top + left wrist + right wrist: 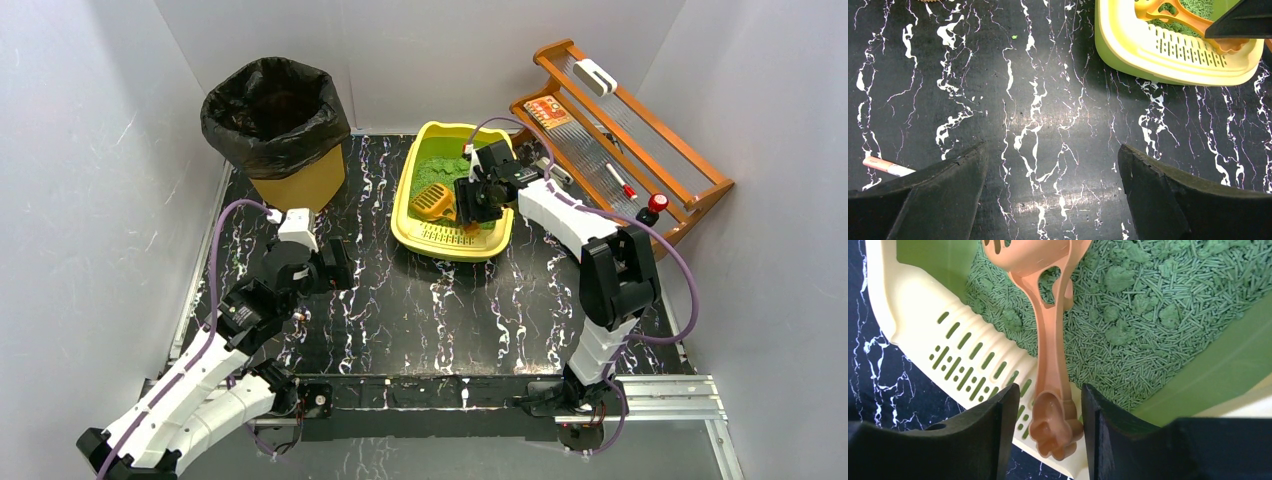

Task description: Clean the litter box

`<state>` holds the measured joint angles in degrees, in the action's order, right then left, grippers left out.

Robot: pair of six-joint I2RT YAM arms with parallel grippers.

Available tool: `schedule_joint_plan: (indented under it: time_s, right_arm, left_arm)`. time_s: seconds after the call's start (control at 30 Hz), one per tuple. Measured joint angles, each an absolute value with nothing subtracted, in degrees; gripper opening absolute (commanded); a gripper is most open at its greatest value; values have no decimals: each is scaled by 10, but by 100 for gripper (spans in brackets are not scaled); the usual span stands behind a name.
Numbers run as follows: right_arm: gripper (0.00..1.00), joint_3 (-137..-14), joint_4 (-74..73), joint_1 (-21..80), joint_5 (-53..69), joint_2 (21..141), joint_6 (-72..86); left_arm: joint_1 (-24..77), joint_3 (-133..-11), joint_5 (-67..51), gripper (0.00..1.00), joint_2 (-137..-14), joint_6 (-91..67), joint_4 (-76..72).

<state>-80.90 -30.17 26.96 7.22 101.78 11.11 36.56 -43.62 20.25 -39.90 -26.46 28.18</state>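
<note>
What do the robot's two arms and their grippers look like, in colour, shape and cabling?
The left arm and the right arm are both built of smooth white shell segments linked by black joints. A purple cable runs along each arm. The left gripper and the right gripper each end in two matte black, wedge-shaped fingers. No markings are legible.

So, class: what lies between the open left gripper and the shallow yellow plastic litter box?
Only bare black, white-veined tabletop reaches the litter box, as the left wrist view shows.
</note>
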Motion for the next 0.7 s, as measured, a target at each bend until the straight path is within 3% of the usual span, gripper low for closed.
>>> schedule_joint_plan:
  time_s: [0.2,0.6,0.7]
  right_arm:
    - [39,-809,-300,266,101,1023,121]
    - [0,-814,-292,262,122,1019,131]
    - [0,-814,-302,261,115,1010,127]
  left_arm:
    - [366,-436,203,98,-394,-262,279]
    - [366,-435,208,94,-375,-262,277]
    - [366,-435,219,91,-372,-272,278]
